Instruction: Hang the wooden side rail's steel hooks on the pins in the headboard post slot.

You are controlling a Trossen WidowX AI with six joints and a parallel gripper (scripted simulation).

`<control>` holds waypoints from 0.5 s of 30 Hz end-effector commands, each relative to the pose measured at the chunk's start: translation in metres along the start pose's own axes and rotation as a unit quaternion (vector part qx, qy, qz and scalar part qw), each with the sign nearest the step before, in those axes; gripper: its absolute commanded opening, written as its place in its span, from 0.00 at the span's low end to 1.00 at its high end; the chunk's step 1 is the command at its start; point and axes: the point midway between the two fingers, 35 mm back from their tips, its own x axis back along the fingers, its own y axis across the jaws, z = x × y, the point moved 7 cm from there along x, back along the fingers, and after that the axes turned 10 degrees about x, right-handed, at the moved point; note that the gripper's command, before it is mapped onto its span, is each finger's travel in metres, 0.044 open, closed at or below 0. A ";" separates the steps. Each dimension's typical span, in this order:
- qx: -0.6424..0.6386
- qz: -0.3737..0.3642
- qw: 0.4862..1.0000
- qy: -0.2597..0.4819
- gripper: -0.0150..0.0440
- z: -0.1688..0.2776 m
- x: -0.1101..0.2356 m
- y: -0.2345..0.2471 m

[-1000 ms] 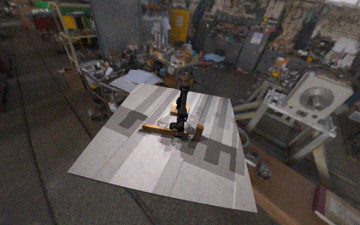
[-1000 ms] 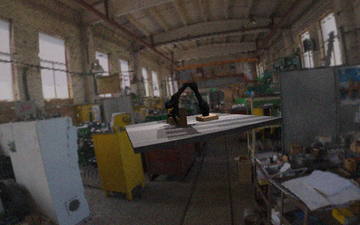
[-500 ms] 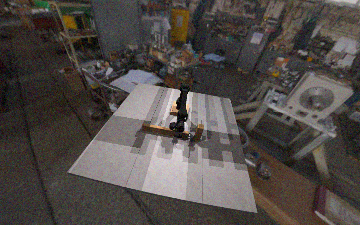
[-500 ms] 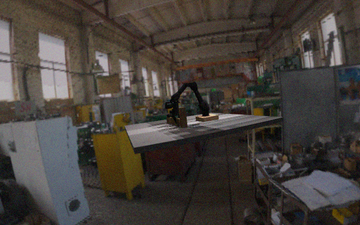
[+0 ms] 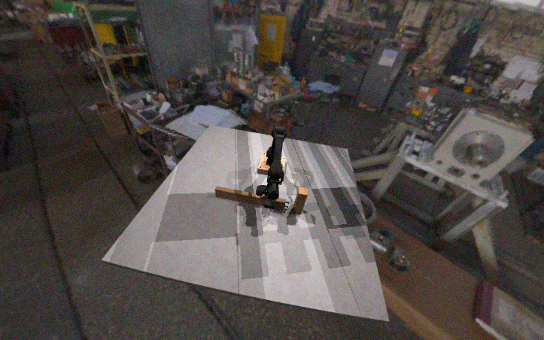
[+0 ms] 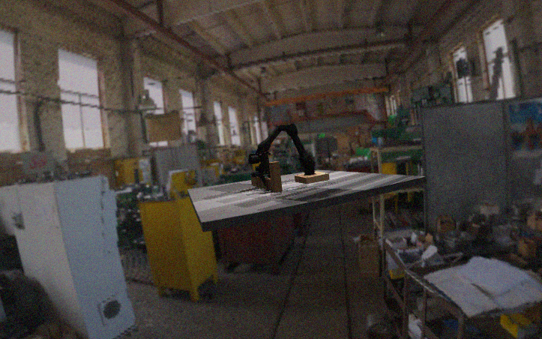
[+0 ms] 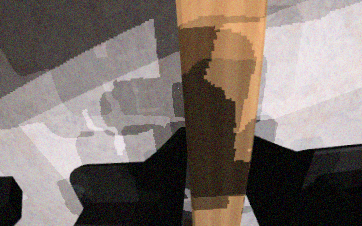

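The wooden side rail point(image 5: 235, 195) point(image 7: 221, 100) lies across the middle of the table. Its right end, with small steel hooks point(image 5: 283, 207), is close to the short upright headboard post point(image 5: 299, 199) point(image 6: 274, 176) but apart from it. My gripper point(image 5: 270, 202) point(image 7: 216, 170) is shut on the rail near that hooked end, one black finger on each side of the wood in the wrist view. The rail's left end is low, at the table. The post's slot and pins are too small to make out.
The arm's wooden base block point(image 5: 262, 165) point(image 6: 311, 177) sits behind the rail on the grey patterned table point(image 5: 206, 253) point(image 6: 239, 202). The table's edges drop to a cluttered workshop floor on all sides.
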 end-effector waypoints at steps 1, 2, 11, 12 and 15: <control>-0.006 0.000 1.000 -0.001 0.25 0.000 0.002 0.000; -0.006 0.000 1.000 -0.001 0.25 0.000 0.002 0.000; -0.006 0.000 1.000 -0.001 0.25 0.000 0.004 0.000; -0.006 0.000 1.000 -0.001 0.25 0.000 0.004 0.000; -0.006 0.000 1.000 -0.001 0.25 0.000 0.005 0.000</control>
